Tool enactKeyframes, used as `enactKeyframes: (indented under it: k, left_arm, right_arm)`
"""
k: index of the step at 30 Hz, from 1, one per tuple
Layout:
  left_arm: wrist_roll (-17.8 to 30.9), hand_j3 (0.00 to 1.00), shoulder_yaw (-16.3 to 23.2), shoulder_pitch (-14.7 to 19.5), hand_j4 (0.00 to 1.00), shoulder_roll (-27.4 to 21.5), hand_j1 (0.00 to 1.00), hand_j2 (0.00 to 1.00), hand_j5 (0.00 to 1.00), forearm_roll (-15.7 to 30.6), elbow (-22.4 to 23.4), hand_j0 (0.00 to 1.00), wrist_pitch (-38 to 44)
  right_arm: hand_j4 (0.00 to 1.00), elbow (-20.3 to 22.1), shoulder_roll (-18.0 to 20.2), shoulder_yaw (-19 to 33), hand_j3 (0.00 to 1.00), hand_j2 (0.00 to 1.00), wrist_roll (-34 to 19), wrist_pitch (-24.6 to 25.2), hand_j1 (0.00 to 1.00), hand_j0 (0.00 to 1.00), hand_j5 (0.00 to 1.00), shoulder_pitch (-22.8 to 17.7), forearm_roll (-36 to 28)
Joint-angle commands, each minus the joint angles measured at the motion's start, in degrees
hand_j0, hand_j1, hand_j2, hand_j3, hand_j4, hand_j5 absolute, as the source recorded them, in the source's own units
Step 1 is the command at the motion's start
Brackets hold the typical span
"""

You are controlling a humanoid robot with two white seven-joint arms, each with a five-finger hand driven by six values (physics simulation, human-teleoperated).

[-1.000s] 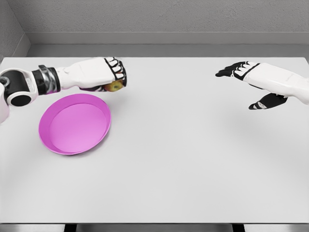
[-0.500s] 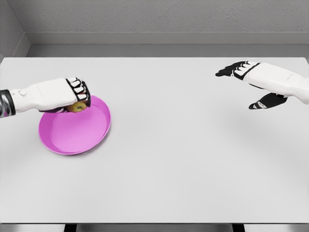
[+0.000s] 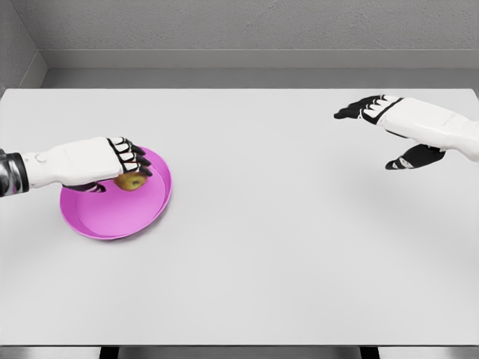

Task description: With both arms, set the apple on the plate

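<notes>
From my remote seat I see the left hand (image 3: 123,161) reaching in from the left edge of the desk (image 3: 284,247), over the back part of the pink plate (image 3: 112,213). Its fingers (image 3: 135,153) are open over the apple (image 3: 132,181), which shows yellow-green just under the fingertips. The apple is inside the rim of the plate, at the far side of it, but I cannot tell if it already rests on the plate or is a little above it. The fingers and thumb look opened away from the apple, so I count it as let go. The plate lies near the left edge of the desk, about halfway between the front and back edges. The right hand (image 3: 389,131) is well apart, near the right edge toward the back of the desk, and it hovers above the surface. Its fingers are stretched out flat and point to the left, with the thumb (image 3: 408,158) hanging lower, and it holds nothing. The middle and front of the desk are plain white. Behind the desk I see a grey wall (image 3: 247,30).
</notes>
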State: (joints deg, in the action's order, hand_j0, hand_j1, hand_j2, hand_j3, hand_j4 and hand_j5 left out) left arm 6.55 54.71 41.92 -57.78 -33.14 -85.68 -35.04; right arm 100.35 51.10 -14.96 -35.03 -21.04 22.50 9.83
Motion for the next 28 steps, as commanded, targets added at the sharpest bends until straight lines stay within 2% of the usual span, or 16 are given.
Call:
enactKeyframes:
  k: [1, 5, 7, 9, 12, 18, 22, 28]
  left_arm:
    - [-0.04, 1.0, 0.04, 0.0, 1.0, -0.14, 1.0, 1.0, 1.0, 0.36, -0.36, 1.0, 0.04]
    - [-0.13, 1.0, -0.4, 0.09, 1.0, -0.4, 1.0, 1.0, 1.0, 0.97, -0.36, 1.0, 0.04]
    - [-0.22, 1.0, -0.75, 0.26, 1.0, -0.4, 1.0, 1.0, 1.0, 4.22, -0.45, 1.0, 0.04]
    - [-0.22, 1.0, -2.85, 0.26, 1.0, -0.4, 1.0, 1.0, 1.0, 8.18, -0.28, 1.0, 0.04]
    - [-0.22, 1.0, -3.12, 0.97, 1.0, -0.22, 1.0, 1.0, 1.0, 11.96, 0.6, 1.0, 0.04]
    - [-0.13, 1.0, -6.64, 1.05, 1.0, -0.22, 1.0, 1.0, 1.0, 12.75, 4.03, 1.0, 0.04]
    - [-0.22, 1.0, -8.3, 0.35, 1.0, -0.31, 1.0, 1.0, 1.0, 13.02, 4.12, 1.0, 0.04]
    - [-0.13, 1.0, -8.31, 0.26, 1.0, -0.22, 1.0, 1.0, 1.0, 13.02, 4.12, 1.0, 0.04]
  right_arm:
    - [1.0, 0.02, 0.05, 0.02, 1.0, 1.0, 0.03, 0.12, 1.0, 1.0, 1.0, 0.0, -0.25]
    - [1.0, 0.02, 0.23, 0.02, 1.0, 1.0, 0.03, 0.12, 1.0, 1.0, 1.0, 0.0, -0.25]
    - [1.0, 0.02, 0.23, 0.11, 1.0, 1.0, 0.03, 0.12, 1.0, 1.0, 1.0, 0.0, -0.25]
    - [1.0, 0.02, 0.23, 0.11, 1.0, 1.0, 0.03, 0.12, 1.0, 1.0, 1.0, 0.0, -0.25]
    - [1.0, 0.02, 0.23, 0.11, 1.0, 1.0, 0.03, 0.12, 1.0, 1.0, 1.0, 0.0, -0.25]
    - [1.0, 0.02, 0.32, 0.11, 1.0, 1.0, 0.03, 0.04, 1.0, 1.0, 1.0, 0.0, -0.25]
    - [1.0, 0.02, 0.32, 0.11, 1.0, 1.0, 0.03, 0.12, 1.0, 1.0, 1.0, 0.0, -0.25]
    - [1.0, 0.02, 0.32, 0.11, 1.0, 1.0, 0.03, 0.04, 1.0, 1.0, 1.0, 0.0, -0.25]
